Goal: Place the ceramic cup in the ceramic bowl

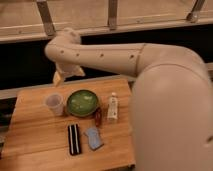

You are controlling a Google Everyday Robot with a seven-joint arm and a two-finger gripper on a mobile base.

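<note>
The ceramic cup [54, 104] is small, off-white and stands upright on the wooden table [35, 145], at its left. The ceramic bowl [82, 102] is green, shallow and empty, just right of the cup and close to it. My gripper [59, 78] hangs at the end of the white arm [105, 56] above the table's far edge, behind and well above the cup, apart from it.
A white upright bottle [113, 107] stands right of the bowl. A small brown item [98, 118] lies in front of the bowl. A black flat bar [74, 139] and a blue object [93, 137] lie nearer the front edge. The arm's large body fills the right side.
</note>
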